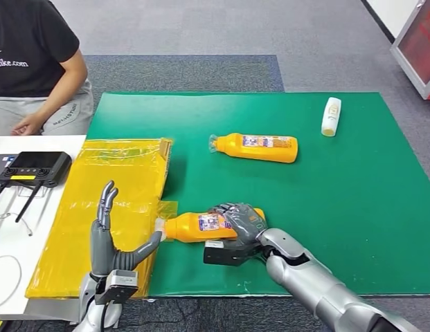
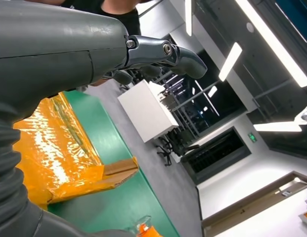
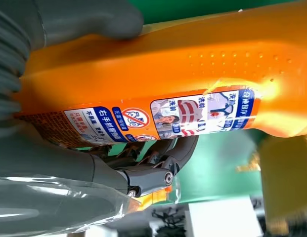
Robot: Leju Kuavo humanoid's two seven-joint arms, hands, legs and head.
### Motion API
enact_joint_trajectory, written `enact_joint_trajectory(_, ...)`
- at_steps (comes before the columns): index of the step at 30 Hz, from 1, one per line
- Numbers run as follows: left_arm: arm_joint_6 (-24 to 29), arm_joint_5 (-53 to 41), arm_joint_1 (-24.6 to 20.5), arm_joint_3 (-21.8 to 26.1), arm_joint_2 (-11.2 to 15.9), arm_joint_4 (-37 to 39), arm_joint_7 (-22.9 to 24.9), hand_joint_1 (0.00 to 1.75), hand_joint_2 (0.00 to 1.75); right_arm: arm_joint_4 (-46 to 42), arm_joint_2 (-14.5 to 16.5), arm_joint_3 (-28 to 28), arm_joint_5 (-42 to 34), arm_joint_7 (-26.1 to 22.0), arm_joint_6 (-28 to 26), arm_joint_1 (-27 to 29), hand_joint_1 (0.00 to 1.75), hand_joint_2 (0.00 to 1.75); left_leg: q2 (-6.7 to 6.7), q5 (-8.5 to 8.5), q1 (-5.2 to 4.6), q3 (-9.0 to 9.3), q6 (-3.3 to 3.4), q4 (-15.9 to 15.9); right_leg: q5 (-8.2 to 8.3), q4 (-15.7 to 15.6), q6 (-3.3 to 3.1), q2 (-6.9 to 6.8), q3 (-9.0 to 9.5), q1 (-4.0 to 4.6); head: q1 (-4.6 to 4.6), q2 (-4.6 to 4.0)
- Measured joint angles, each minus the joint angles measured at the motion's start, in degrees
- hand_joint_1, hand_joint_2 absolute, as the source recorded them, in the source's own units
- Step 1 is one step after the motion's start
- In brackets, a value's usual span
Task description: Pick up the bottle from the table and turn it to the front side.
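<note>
An orange bottle (image 1: 194,227) with a printed label lies sideways near the front edge of the green mat (image 1: 332,207), its pale cap pointing left. My right hand (image 1: 243,223) grips its wide end, fingers wrapped over the top. In the right wrist view the thumb (image 3: 88,19) lies on one side of the bottle (image 3: 204,64) and the dark fingers (image 3: 159,163) curl around the other, by the label. My left hand (image 1: 111,238) is raised over the yellow sheet (image 1: 113,187) with fingers spread and holds nothing. Its thumb tip is close to the cap; whether they touch I cannot tell.
A second orange bottle (image 1: 257,147) lies mid-mat and a small white bottle (image 1: 331,115) at the far right. A person (image 1: 34,62) sits at the far left behind a white table carrying a black controller (image 1: 32,168). Grey carpet surrounds the mat.
</note>
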Motion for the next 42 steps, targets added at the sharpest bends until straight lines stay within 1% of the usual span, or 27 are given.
enact_joint_trajectory(4, -0.78, -0.07, 0.05, -0.01, -0.08, -0.58, 0.0, 0.0, 1.75, -4.0, 1.59, -5.43, -5.46, -3.38, -1.66, 4.73, 1.75, 1.75, 0.0, 0.0, 0.01, -0.13, 0.0, 0.0, -0.02, 0.01, -0.01, -0.05, -0.12, 0.01, -0.01, 0.0)
enact_joint_trajectory(8, -2.03, 0.12, 0.49, -0.14, -0.2, -0.83, 0.0, 0.0, 1.75, -9.21, 3.95, -11.95, -12.57, -7.62, -5.03, 10.15, 1.75, 1.75, -0.02, 0.0, 0.01, -0.32, -0.01, 0.0, -0.05, 0.02, -0.03, -0.1, -0.29, 0.01, -0.01, 0.0)
enact_joint_trajectory(11, -2.61, 0.43, 0.95, -0.46, -0.28, -0.94, 0.0, 0.0, 1.75, -12.88, 5.34, -15.87, -15.65, -9.6, -6.0, 13.02, 1.75, 1.75, -0.02, -0.01, 0.01, -0.4, 0.0, 0.0, -0.06, 0.01, -0.04, -0.1, -0.37, 0.01, -0.01, 0.0)
enact_joint_trajectory(15, -2.67, 0.68, 1.14, -0.82, -0.28, -1.2, 0.0, 0.0, 1.75, -15.69, 6.45, -18.83, -18.46, -10.88, -6.06, 15.08, 1.75, 1.75, -0.02, -0.01, 0.0, -0.46, 0.0, 0.0, -0.06, 0.01, -0.03, -0.1, -0.42, 0.0, 0.0, 0.0)
enact_joint_trajectory(20, -2.31, 1.11, 1.5, -2.54, -0.16, -1.88, -0.02, 0.0, 1.75, -18.77, 8.18, -22.19, -24.55, -12.84, -6.21, 17.78, 1.75, 1.75, -0.02, -0.01, 0.0, -0.5, 0.0, 0.0, -0.06, 0.01, -0.03, -0.11, -0.47, 0.0, -0.01, 0.0)
enact_joint_trajectory(23, -2.96, 2.41, 1.65, -3.79, 0.1, -2.12, 0.01, 0.0, 1.75, -19.82, 8.91, -23.25, -25.02, -13.59, -7.31, 18.98, 1.75, 1.75, -0.02, -0.01, 0.0, -0.51, 0.0, 0.0, -0.06, 0.01, -0.04, -0.11, -0.49, 0.0, -0.01, 0.0)
enact_joint_trajectory(24, -4.06, 3.62, 1.69, -4.09, 0.16, -2.13, 0.06, 0.0, 1.75, -20.14, 9.13, -23.38, -24.59, -13.85, -7.91, 19.4, 1.75, 1.75, -0.02, -0.01, 0.0, -0.52, 0.0, 0.0, -0.06, 0.01, -0.04, -0.11, -0.5, 0.0, -0.01, 0.0)
enact_joint_trajectory(26, -8.42, 7.77, 1.72, -4.52, 0.24, -2.17, 0.43, 0.0, 1.75, -20.85, 9.57, -23.49, -23.33, -14.48, -9.35, 20.34, 1.75, 1.75, -0.02, -0.01, 0.0, -0.53, 0.0, 0.0, -0.06, 0.01, -0.04, -0.11, -0.52, 0.01, -0.01, 0.0)
enact_joint_trajectory(27, -11.91, 10.63, 1.7, -4.66, 0.28, -2.21, 0.84, 0.0, 1.75, -21.19, 9.76, -23.49, -22.56, -14.87, -10.15, 20.8, 1.75, 1.75, -0.02, -0.01, 0.0, -0.54, 0.0, 0.0, -0.06, 0.01, -0.04, -0.11, -0.52, 0.01, -0.01, 0.0)
enact_joint_trajectory(31, -29.18, 21.77, 1.56, -5.17, 0.74, -2.6, 2.52, 0.0, 1.75, -22.07, 10.27, -23.33, -20.54, -16.2, -12.53, 22.19, 1.75, 1.75, -0.02, -0.01, 0.0, -0.57, 0.0, 0.0, -0.06, 0.01, -0.04, -0.11, -0.54, 0.01, 0.0, 0.0)
enact_joint_trajectory(33, -35.1, 24.62, 1.43, -5.37, 0.98, -2.78, 3.23, 0.0, 1.75, -22.27, 10.56, -23.23, -20.67, -16.83, -12.93, 22.72, 1.75, 1.75, -0.02, -0.01, 0.0, -0.57, 0.0, 0.0, -0.06, 0.01, -0.04, -0.11, -0.55, 0.0, 0.0, 0.0)
enact_joint_trajectory(36, -39.95, 26.6, 1.26, -5.38, 1.15, -3.13, 4.23, 0.0, 1.75, -22.7, 11.04, -23.06, -20.92, -17.51, -13.24, 23.48, 1.75, 1.75, -0.02, -0.01, 0.0, -0.57, 0.0, 0.0, -0.06, 0.01, -0.04, -0.11, -0.55, 0.0, 0.0, 0.0)
enact_joint_trajectory(42, -45.12, 27.24, -0.34, -5.51, 1.15, -3.81, 4.85, 0.0, 1.75, -23.96, 11.65, -22.04, -19.98, -18.64, -14.68, 24.28, 1.75, 1.75, -0.02, 0.0, 0.0, -0.58, -0.01, 0.0, -0.06, 0.01, -0.04, -0.11, -0.57, 0.01, -0.01, 0.0)
